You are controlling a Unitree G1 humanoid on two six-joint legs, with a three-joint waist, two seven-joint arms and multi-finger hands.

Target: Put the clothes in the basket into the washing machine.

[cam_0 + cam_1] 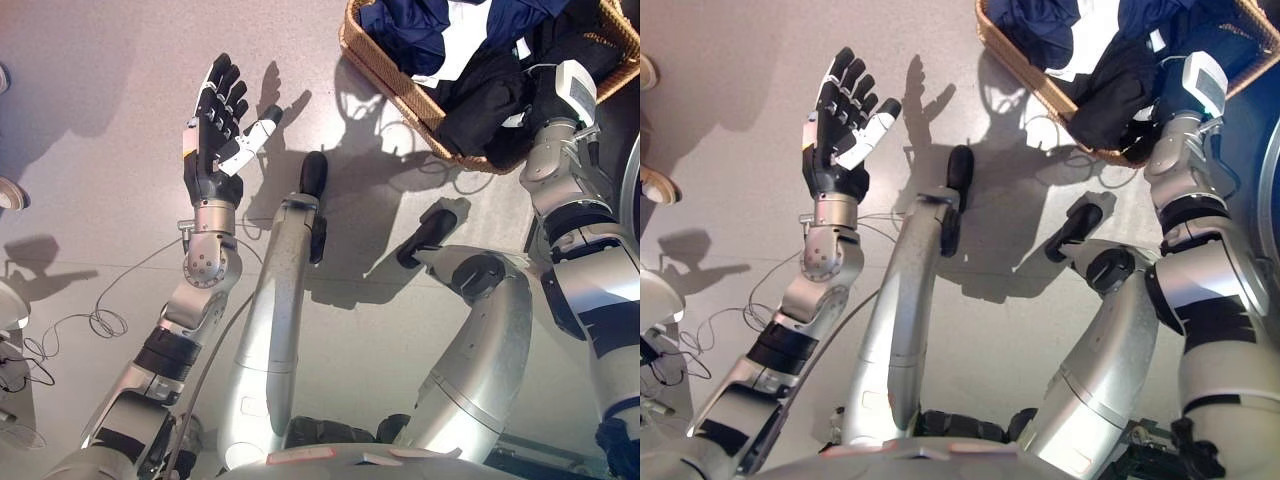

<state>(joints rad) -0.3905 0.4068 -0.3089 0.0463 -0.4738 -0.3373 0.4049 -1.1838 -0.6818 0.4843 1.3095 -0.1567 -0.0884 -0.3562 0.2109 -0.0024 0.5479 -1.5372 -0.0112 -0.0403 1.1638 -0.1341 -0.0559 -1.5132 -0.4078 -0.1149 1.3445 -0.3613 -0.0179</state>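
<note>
Clothes (470, 75), dark and white, lie heaped in the wicker basket (385, 70) at upper right, where the right hand (545, 95) reaches in with its fingers hidden, grip unknowable, while the left hand (215, 125) hovers open over bare floor well away.

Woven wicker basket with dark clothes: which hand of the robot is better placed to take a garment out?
The right. Its arm already reaches into the woven wicker basket among the dark clothes, fingers hidden there. The left hand is open over bare floor, well apart from the basket.
</note>
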